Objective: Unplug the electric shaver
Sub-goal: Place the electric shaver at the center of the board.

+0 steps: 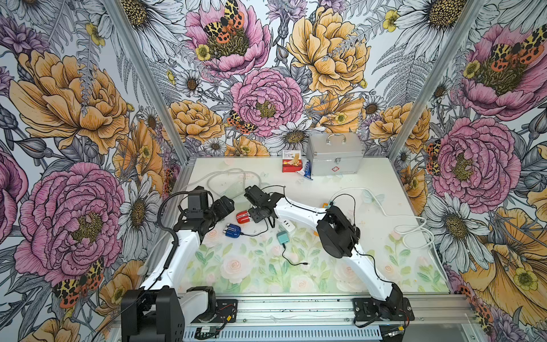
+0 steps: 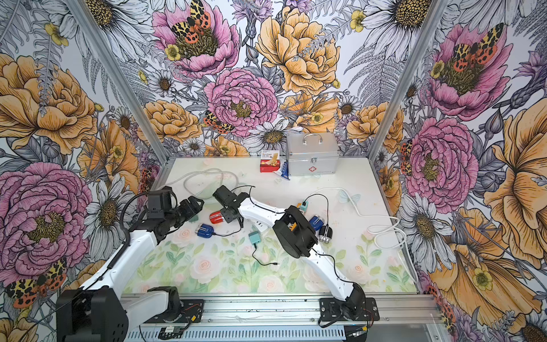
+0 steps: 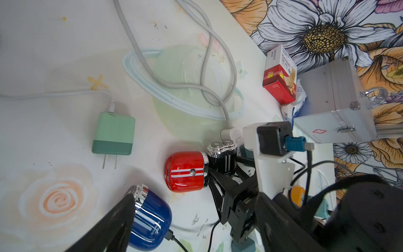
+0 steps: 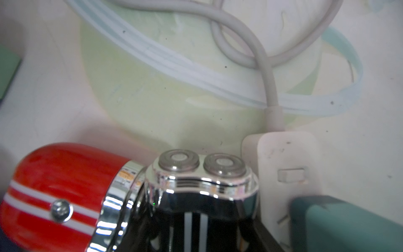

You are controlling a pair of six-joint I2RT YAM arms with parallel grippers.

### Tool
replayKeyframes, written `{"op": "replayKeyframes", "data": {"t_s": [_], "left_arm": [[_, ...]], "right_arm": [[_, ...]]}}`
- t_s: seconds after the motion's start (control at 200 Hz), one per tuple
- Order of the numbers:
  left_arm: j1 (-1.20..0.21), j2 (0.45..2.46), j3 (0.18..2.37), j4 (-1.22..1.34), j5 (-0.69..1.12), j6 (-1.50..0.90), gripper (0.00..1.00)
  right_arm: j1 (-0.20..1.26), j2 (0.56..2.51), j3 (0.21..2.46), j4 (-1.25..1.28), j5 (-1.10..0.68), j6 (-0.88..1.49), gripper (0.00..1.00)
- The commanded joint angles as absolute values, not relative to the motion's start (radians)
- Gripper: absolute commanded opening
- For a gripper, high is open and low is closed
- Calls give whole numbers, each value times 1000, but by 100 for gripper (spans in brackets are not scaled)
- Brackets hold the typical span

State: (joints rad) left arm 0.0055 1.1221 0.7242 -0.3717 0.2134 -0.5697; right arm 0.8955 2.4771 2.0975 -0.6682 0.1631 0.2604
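Right gripper [image 3: 222, 168] clasps the black shaver [image 4: 200, 185] beside the white power strip [image 4: 283, 161], seemingly steadying it for unplugging.

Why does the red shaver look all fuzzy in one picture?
Right wrist view: the red shaver sits very near the lens, so it blurs, and chrome on the black shaver glares. Left wrist view: both look sharp.
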Motion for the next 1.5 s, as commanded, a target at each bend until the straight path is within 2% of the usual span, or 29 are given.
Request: {"op": "replayKeyframes", "data": {"t_s": [0.0,0.385,0.505,0.741,0.906,1.086,1.286,1.386,1.496], "left_arm": [[-11,1095,712,-389,179,-545,87],[-71,1036,688,-397,137,-566,87],[-79,1005,674,-398,125,-574,87],[-97,970,678,-411,113,-577,87],[-149,957,706,-438,77,-571,86],[-292,971,787,-515,-30,-552,86],[-414,1027,831,-531,-114,-573,86],[-433,1067,840,-530,-139,-588,86],[-433,1096,849,-530,-146,-595,86]], "right_arm": [[896,2428,2098,-663,170,259,57],[894,2413,2083,-663,140,229,63],[895,2400,2067,-664,132,226,71],[896,2349,2055,-663,151,233,72],[898,2235,2021,-661,184,231,72],[881,2062,1876,-663,248,224,72],[857,1827,1577,-665,226,256,70],[859,1733,1424,-667,139,269,70],[876,1716,1310,-667,118,328,68]]}}
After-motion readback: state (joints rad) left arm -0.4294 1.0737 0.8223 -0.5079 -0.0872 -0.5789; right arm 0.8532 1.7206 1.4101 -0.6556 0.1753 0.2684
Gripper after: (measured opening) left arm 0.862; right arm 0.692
